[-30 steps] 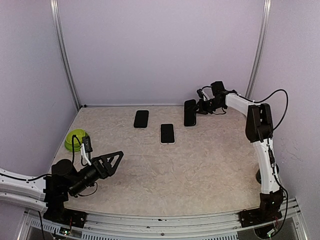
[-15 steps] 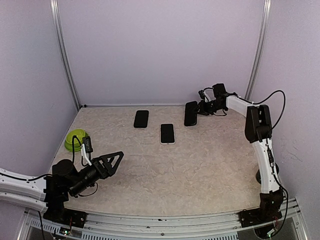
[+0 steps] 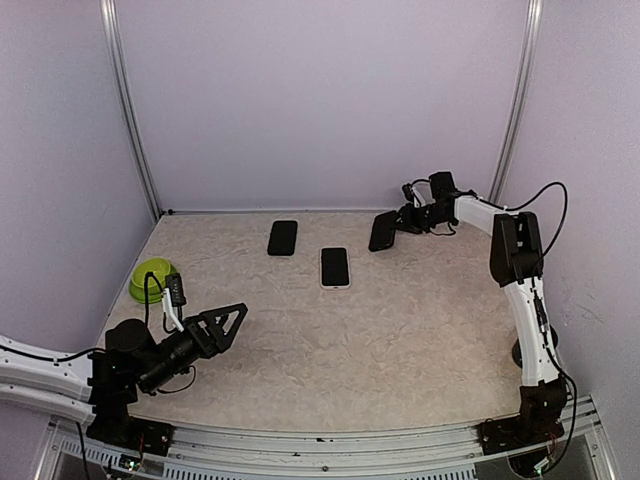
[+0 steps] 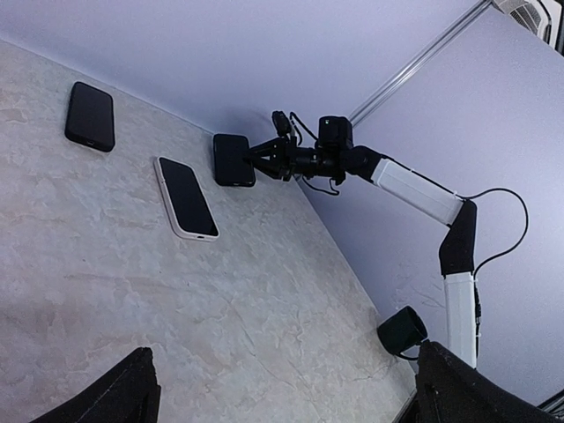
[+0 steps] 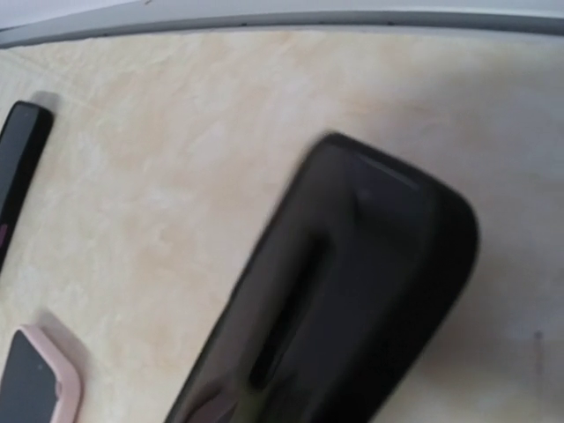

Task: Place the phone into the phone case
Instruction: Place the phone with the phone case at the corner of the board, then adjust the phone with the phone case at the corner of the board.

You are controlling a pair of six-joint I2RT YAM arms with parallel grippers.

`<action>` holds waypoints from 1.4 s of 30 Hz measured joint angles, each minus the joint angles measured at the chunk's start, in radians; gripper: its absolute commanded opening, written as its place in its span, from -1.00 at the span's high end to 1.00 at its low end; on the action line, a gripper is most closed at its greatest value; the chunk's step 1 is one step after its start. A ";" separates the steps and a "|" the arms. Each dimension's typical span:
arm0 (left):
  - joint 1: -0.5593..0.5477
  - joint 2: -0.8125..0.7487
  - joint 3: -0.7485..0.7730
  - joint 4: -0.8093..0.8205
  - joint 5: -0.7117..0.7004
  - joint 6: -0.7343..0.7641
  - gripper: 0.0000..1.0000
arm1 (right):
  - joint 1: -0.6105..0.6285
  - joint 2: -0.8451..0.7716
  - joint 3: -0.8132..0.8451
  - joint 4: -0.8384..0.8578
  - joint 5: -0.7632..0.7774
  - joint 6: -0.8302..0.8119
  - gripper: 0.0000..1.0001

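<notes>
The black slab (image 3: 381, 231), phone or case I could not tell, hung tilted above the far right part of the table (image 3: 400, 330), one edge between the opening jaws of my right gripper (image 3: 397, 222). It filled my right wrist view, dark and blurred. Near it, toward the middle, lay a pale-rimmed phone (image 3: 335, 267), screen up, and beyond that a black phone (image 3: 283, 237), flat and apart. My left gripper (image 3: 232, 325) hovered at the near left, jaws spread wide around nothing, beside a green bowl (image 3: 152, 278).
</notes>
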 measured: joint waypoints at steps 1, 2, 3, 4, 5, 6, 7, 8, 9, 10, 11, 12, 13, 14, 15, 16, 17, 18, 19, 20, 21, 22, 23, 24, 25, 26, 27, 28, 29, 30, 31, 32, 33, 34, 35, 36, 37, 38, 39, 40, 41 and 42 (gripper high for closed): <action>0.000 0.001 0.000 0.000 0.000 0.000 -0.98 | -0.003 0.002 0.000 0.002 0.001 0.002 0.38; 0.000 0.002 -0.001 0.000 0.000 -0.001 -0.98 | -0.004 0.003 0.000 0.003 0.001 0.003 0.34; 0.000 0.002 -0.002 -0.002 0.000 -0.002 -0.98 | -0.006 0.006 0.002 0.003 0.001 0.003 0.31; 0.000 0.002 -0.002 -0.002 0.000 -0.003 -0.98 | -0.008 0.010 0.006 0.005 0.002 0.004 0.30; 0.000 0.002 -0.002 -0.003 0.000 -0.004 -0.98 | -0.009 0.013 0.008 0.008 0.002 0.006 0.30; 0.000 0.003 -0.002 -0.004 0.000 -0.005 -0.98 | -0.010 0.014 0.009 0.008 0.003 0.006 0.30; 0.000 0.003 -0.002 -0.005 0.000 -0.006 -0.98 | -0.010 0.015 0.010 0.010 0.004 0.008 0.30; 0.000 0.003 -0.002 -0.007 0.000 -0.008 -0.98 | -0.010 0.018 0.013 0.012 0.005 0.010 0.30; 0.000 0.004 -0.002 -0.007 0.000 -0.011 -0.98 | -0.010 0.019 0.015 0.015 0.008 0.013 0.30; 0.000 0.004 -0.002 -0.007 0.000 -0.014 -0.98 | -0.010 0.020 0.016 0.019 0.010 0.016 0.30; 0.000 0.004 -0.002 -0.007 0.000 -0.016 -0.98 | -0.010 0.021 0.016 0.025 0.011 0.019 0.30; 0.000 0.005 -0.002 -0.007 0.000 -0.018 -0.98 | -0.011 0.022 0.017 0.032 0.012 0.023 0.30; 0.000 0.005 -0.002 -0.007 0.000 -0.019 -0.98 | -0.011 0.023 0.019 0.041 0.013 0.026 0.30; 0.000 0.007 -0.002 -0.007 0.000 -0.021 -0.98 | -0.011 0.026 0.022 0.049 0.013 0.030 0.30; 0.000 0.009 -0.002 -0.007 0.000 -0.021 -0.98 | -0.011 0.028 0.023 0.060 0.013 0.035 0.30; 0.000 0.012 -0.002 -0.007 0.000 -0.022 -0.98 | -0.011 0.031 0.024 0.068 0.013 0.040 0.30; 0.000 0.013 -0.002 -0.008 0.000 -0.022 -0.98 | -0.011 0.034 0.025 0.074 0.013 0.043 0.30; 0.000 0.015 -0.002 -0.009 0.000 -0.022 -0.98 | -0.011 0.040 0.028 0.082 0.011 0.047 0.30; 0.000 0.015 -0.002 -0.010 0.000 -0.022 -0.98 | -0.011 0.046 0.030 0.089 0.010 0.050 0.30; 0.000 0.015 -0.002 -0.010 0.000 -0.022 -0.98 | -0.011 0.051 0.032 0.093 0.008 0.053 0.29; -0.001 0.015 -0.002 -0.010 -0.001 -0.022 -0.98 | -0.011 0.056 0.032 0.094 0.007 0.057 0.28; -0.001 0.015 -0.002 -0.011 -0.003 -0.022 -0.98 | -0.011 0.059 0.032 0.094 0.008 0.060 0.27; -0.001 0.015 -0.002 -0.012 -0.003 -0.023 -0.98 | -0.011 0.062 0.032 0.093 0.011 0.064 0.22; -0.001 0.015 -0.002 -0.013 -0.004 -0.023 -0.98 | -0.011 0.063 0.031 0.092 0.013 0.069 0.13; -0.001 0.015 -0.002 -0.015 -0.005 -0.023 -0.98 | -0.011 0.062 0.021 0.096 0.019 0.072 0.03; -0.001 0.015 -0.002 -0.017 -0.007 -0.023 -0.98 | -0.011 0.053 0.000 0.110 0.023 0.076 -0.08; -0.001 0.016 -0.002 -0.019 -0.008 -0.023 -0.98 | -0.007 0.037 -0.033 0.134 0.029 0.074 -0.15; -0.001 0.016 -0.002 -0.021 -0.010 -0.023 -0.98 | 0.001 0.010 -0.077 0.154 0.045 0.067 -0.21; -0.001 0.016 -0.002 -0.022 -0.011 -0.023 -0.98 | 0.008 -0.015 -0.110 0.158 0.069 0.067 -0.35; -0.001 0.016 -0.002 -0.022 -0.013 -0.023 -0.98 | 0.015 -0.043 -0.153 0.158 0.103 0.062 -0.41; -0.001 0.017 -0.002 -0.022 -0.015 -0.023 -0.98 | 0.024 -0.068 -0.189 0.154 0.135 0.055 -0.44; -0.001 0.018 -0.002 -0.022 -0.016 -0.023 -0.98 | 0.031 -0.082 -0.211 0.153 0.163 0.052 -0.47; -0.001 0.020 -0.002 -0.022 -0.016 -0.023 -0.98 | 0.041 -0.095 -0.229 0.151 0.196 0.044 -0.54; -0.001 0.024 -0.002 -0.022 -0.017 -0.023 -0.98 | 0.053 -0.106 -0.245 0.148 0.231 0.039 -0.91; -0.001 0.027 -0.002 -0.022 -0.018 -0.022 -0.98 | 0.067 -0.115 -0.257 0.144 0.267 0.032 -0.98; -0.001 0.032 -0.002 -0.022 -0.018 -0.022 -0.98 | 0.078 -0.121 -0.262 0.141 0.291 0.035 -0.99; -0.001 0.036 -0.002 -0.022 -0.018 -0.022 -0.98 | 0.092 -0.128 -0.264 0.140 0.319 0.021 -0.99; -0.001 0.039 -0.002 -0.022 -0.018 -0.022 -0.98 | 0.106 -0.134 -0.264 0.135 0.349 0.020 -0.99; -0.001 0.042 -0.002 -0.022 -0.017 -0.022 -0.98 | 0.120 -0.137 -0.264 0.133 0.375 0.016 -0.99; -0.001 0.045 -0.002 -0.021 -0.017 -0.022 -0.98 | 0.134 -0.138 -0.264 0.130 0.399 0.016 -0.99; -0.001 0.047 -0.002 -0.021 -0.017 -0.022 -0.98 | 0.145 -0.139 -0.264 0.127 0.419 0.016 -0.99; -0.001 0.049 -0.002 -0.021 -0.017 -0.022 -0.98 | 0.159 -0.139 -0.264 0.121 0.443 0.016 -0.99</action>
